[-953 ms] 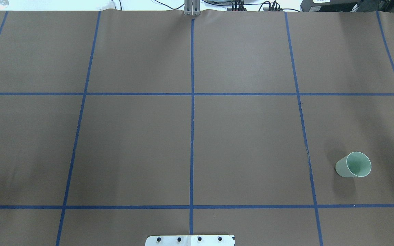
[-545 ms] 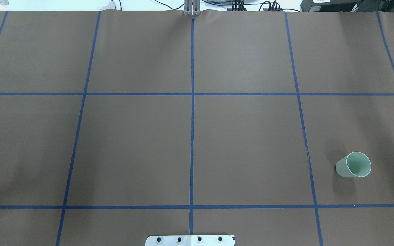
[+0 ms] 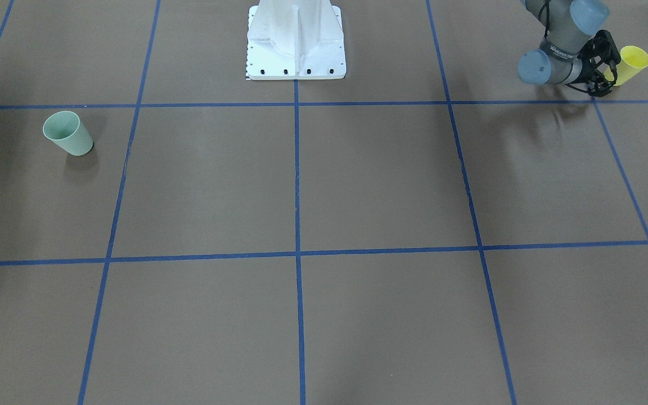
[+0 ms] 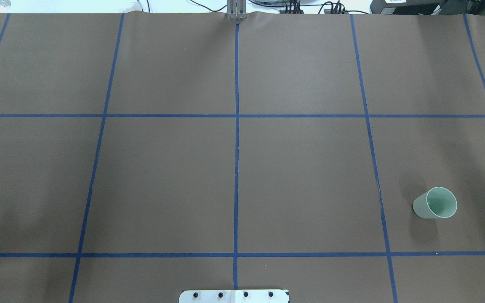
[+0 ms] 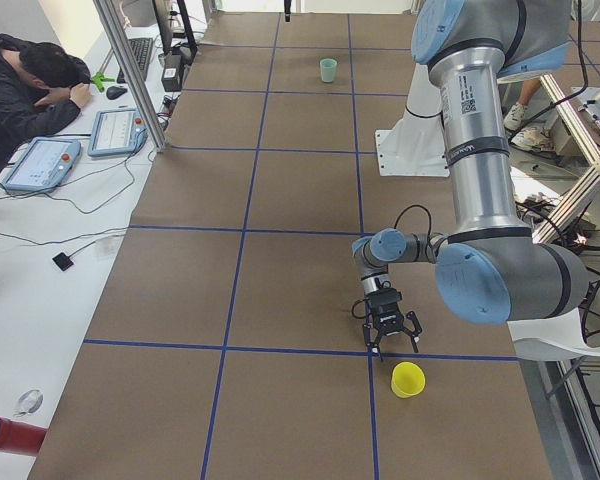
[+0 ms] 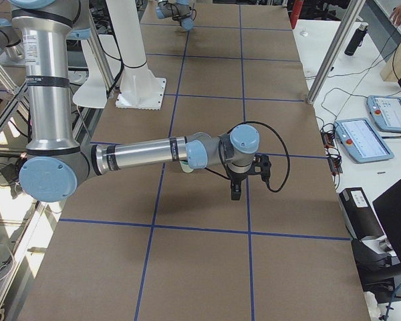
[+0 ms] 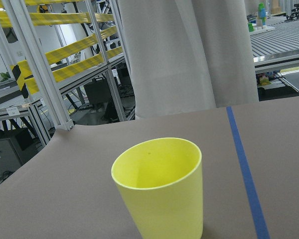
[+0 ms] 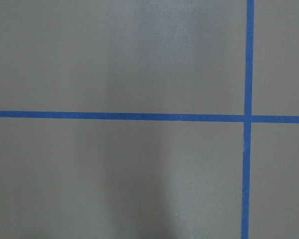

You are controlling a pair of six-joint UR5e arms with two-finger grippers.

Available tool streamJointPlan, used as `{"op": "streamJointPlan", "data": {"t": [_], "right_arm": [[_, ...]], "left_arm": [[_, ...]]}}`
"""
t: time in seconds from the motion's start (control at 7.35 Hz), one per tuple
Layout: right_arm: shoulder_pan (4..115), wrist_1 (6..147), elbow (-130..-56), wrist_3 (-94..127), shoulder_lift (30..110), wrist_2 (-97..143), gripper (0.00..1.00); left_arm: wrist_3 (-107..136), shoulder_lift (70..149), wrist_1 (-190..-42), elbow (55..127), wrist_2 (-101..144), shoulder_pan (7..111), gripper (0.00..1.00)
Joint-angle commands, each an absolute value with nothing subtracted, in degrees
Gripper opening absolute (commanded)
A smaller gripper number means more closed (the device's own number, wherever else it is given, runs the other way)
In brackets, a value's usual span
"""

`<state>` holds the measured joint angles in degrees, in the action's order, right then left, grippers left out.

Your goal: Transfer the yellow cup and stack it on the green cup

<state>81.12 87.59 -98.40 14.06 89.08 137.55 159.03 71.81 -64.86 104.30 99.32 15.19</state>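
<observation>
Smooth plastic yellow cup [image 7: 159, 194]; matt green cup [image 4: 435, 203]; seemingly paper table cover [image 4: 301, 168].

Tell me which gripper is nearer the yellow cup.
Left. The left gripper sits just short of the yellow cup, apart from it. The right gripper hangs above the table, far off toward the other end.
</observation>
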Motion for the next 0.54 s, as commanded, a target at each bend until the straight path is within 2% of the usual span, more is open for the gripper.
{"op": "streamJointPlan", "data": {"t": [0.0, 0.41], "right_arm": [[81.12, 87.63, -98.44, 14.06, 89.12, 137.55, 1.0], [81.12, 87.54, -98.26, 14.06, 89.21, 137.55, 1.0]], "left_arm": [[160.75, 71.81, -64.78, 101.96, 99.32, 14.5, 1.0], [161.01, 71.81, -64.86, 99.06, 99.58, 14.33, 1.0]]}}
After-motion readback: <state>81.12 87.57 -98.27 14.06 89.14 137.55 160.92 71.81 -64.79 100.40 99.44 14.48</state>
